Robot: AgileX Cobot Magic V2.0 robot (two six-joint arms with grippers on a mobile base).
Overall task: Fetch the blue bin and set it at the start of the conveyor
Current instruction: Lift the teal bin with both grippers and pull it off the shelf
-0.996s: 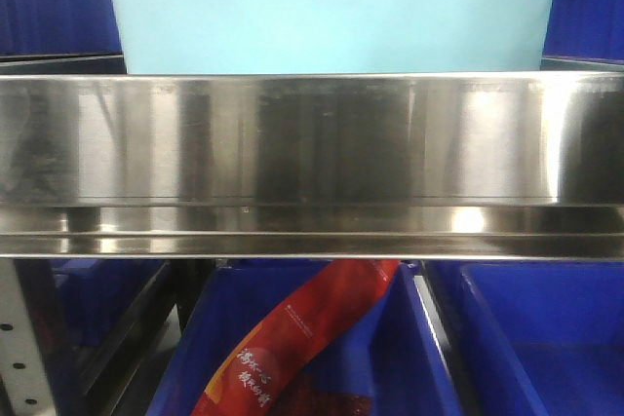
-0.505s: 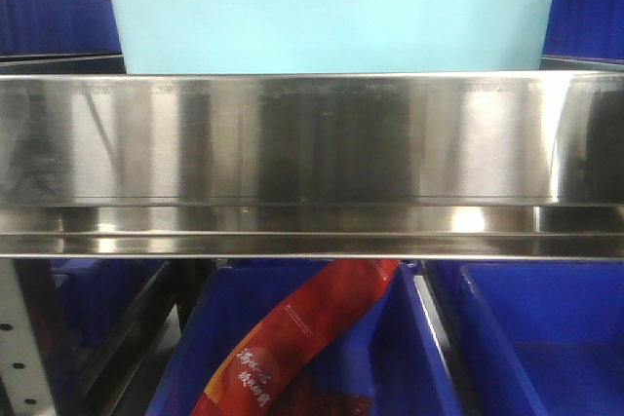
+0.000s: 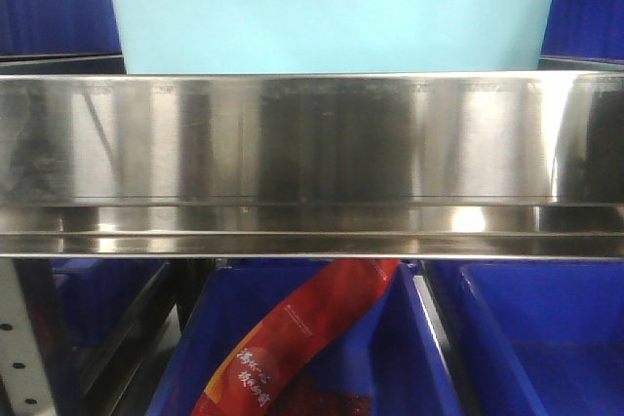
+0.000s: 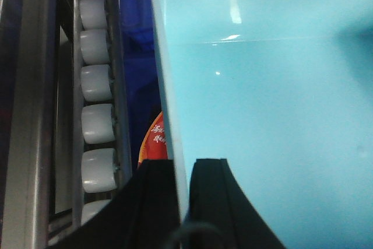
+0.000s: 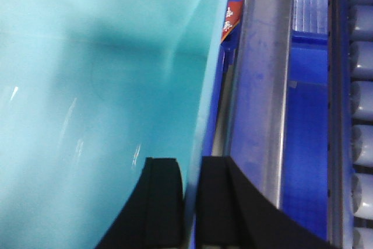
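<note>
The blue bin (image 3: 331, 17), a pale turquoise tub, fills the top of the front view just above the steel shelf rail. In the left wrist view, my left gripper (image 4: 183, 170) is shut on the bin's left wall (image 4: 169, 86), with one black finger (image 4: 157, 202) outside and one inside. In the right wrist view, my right gripper (image 5: 191, 170) is shut on the bin's right wall (image 5: 207, 86) in the same way. The bin's inside (image 4: 274, 115) looks empty. Only a little of the grippers shows at the top edge of the front view. The conveyor start is out of view.
A wide stainless-steel shelf rail (image 3: 312, 143) crosses the front view. Below it stand dark blue bins (image 3: 526, 338), one holding a red packet (image 3: 302, 338). More dark blue bins (image 3: 49, 7) flank the turquoise bin. White roller tracks (image 4: 96, 126) run beside it; rollers also show at the right (image 5: 361, 109).
The turquoise bin has hardly moved in the front view. The dark gripper parts seen at the top corners half a second ago are almost out of frame now.
</note>
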